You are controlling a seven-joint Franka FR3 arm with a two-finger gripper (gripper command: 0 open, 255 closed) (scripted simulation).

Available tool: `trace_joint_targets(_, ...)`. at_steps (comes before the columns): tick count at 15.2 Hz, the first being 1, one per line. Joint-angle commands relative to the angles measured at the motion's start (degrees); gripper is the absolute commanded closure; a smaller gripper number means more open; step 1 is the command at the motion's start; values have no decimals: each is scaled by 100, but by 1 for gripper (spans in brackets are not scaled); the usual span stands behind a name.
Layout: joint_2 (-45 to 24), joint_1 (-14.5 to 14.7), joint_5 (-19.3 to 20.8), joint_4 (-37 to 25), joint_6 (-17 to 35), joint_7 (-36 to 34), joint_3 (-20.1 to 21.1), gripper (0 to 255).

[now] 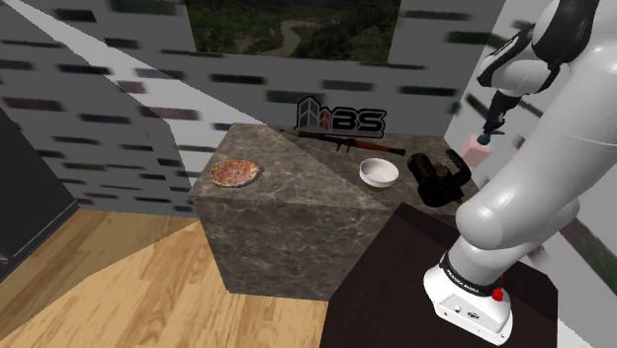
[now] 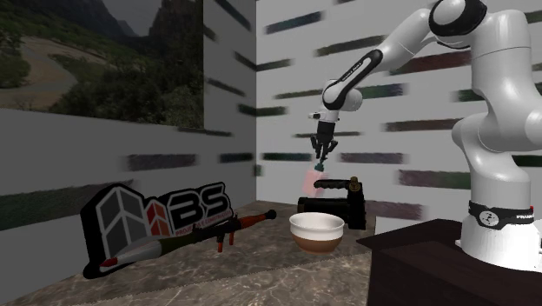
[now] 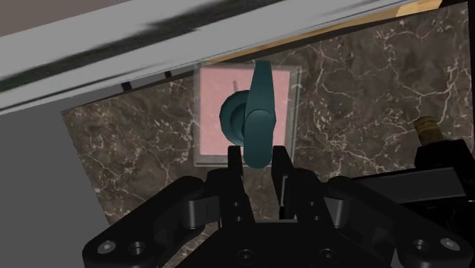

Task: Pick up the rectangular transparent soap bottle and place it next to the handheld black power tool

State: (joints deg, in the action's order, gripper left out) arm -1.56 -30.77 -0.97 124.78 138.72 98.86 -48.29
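Directly below the end effector the soap bottle is seen, upright at the back corner of the bench; its teal pump is seen betw. the open fingers, w/ the black power tool just beside.

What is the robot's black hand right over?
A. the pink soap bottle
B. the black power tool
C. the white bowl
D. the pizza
A: in the wrist view the gripper hangs directly over the pink soap bottle, right at its teal pump.
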Motion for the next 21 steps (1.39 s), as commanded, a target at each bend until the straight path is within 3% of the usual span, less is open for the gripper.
trace_joint_targets(1, -118, -12, -139, 68, 150, 92, 4, 255)
trace_joint_targets(14, -978, -297, -1297, 386, 1028, 896, 320, 255)
trace_joint_targets(21, -1015, -324, -1349, 394, 1062, 933, 351, 255)
